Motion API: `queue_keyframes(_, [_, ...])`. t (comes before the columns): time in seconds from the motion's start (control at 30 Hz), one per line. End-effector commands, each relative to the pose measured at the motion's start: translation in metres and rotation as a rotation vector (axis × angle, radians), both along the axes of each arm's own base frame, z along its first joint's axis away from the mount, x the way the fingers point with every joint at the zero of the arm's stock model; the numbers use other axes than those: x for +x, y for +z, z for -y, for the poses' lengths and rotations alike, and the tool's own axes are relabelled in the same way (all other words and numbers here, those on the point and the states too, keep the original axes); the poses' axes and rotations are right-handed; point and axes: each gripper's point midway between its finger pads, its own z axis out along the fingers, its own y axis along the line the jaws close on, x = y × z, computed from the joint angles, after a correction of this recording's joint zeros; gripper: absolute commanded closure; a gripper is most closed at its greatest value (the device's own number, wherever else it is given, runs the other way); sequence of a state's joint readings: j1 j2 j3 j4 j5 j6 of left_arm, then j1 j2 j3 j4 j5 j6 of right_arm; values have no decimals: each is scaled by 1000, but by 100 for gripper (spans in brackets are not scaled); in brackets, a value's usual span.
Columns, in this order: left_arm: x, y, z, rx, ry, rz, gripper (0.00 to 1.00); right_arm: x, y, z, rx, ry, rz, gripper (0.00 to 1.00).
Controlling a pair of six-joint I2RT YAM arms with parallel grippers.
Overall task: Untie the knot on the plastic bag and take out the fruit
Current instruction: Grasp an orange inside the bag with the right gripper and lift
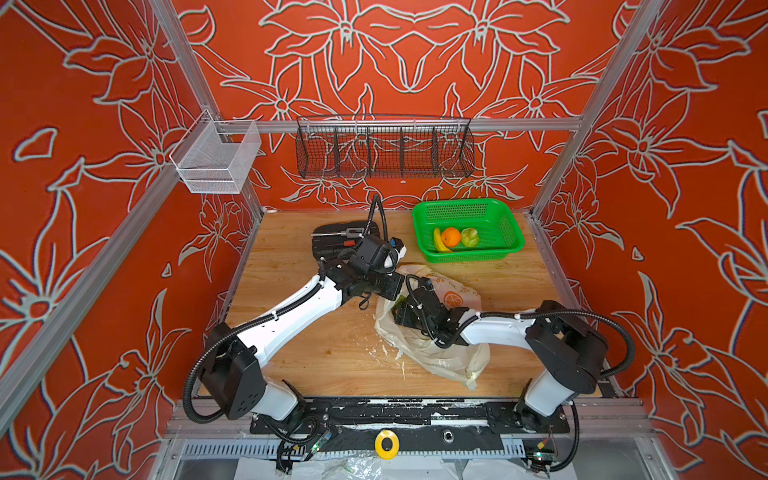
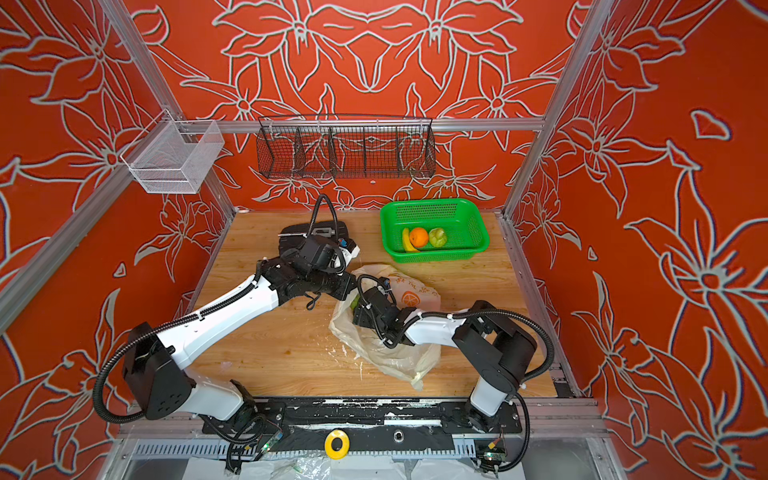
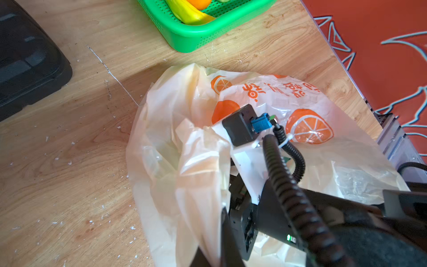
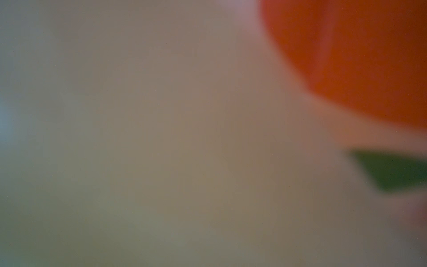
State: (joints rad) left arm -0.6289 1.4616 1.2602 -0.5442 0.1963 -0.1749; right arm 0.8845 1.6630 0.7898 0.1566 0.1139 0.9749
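Mid-table, our left gripper (image 1: 397,291) is pinched shut on the rim of the plastic bag (image 1: 440,357), holding its mouth up. Our right gripper (image 1: 398,315) is buried inside that mouth beside a green fruit (image 2: 354,302); we cannot tell how its jaws stand. Thin, crinkled film slumps toward the front edge; the green basket (image 1: 469,253) sits clear behind, bare wooden table (image 1: 316,345) to the left.

the plastic bag (image 3: 175,148), printed with orange slices, lies crumpled on the wooden table (image 3: 69,161), the right arm (image 3: 249,168) sunk in its mouth; a green basket (image 3: 191,39) stands just beyond.
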Motion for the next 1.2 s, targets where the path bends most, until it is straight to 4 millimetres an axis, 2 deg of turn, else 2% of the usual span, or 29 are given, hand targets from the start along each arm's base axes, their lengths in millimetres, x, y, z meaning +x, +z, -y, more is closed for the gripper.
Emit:
queue_keyframes(0.0, [-2,7,-3,-6,-11,23,100,1,9,0,24,-8,9,30])
queue_keyframes(0.13, [-2,8,-3,-8,-10,24,100,-1,16,3,13,0,15,33])
queue_keyframes(0.37, [-3,11,-4,-11,-8,34,100,-7,42,12,26,9,48,35])
queue_keyframes(0.57, [-6,17,-2,-38,-25,49,86,-16,57,23,36,15,65,36])
queue_keyframes(0.83, [-13,28,3,-86,-73,86,73,-39,70,37,49,68,57,36])
queue_keyframes(1.17, [-28,46,13,-183,-171,147,62,-52,128,62,79,92,181,36])
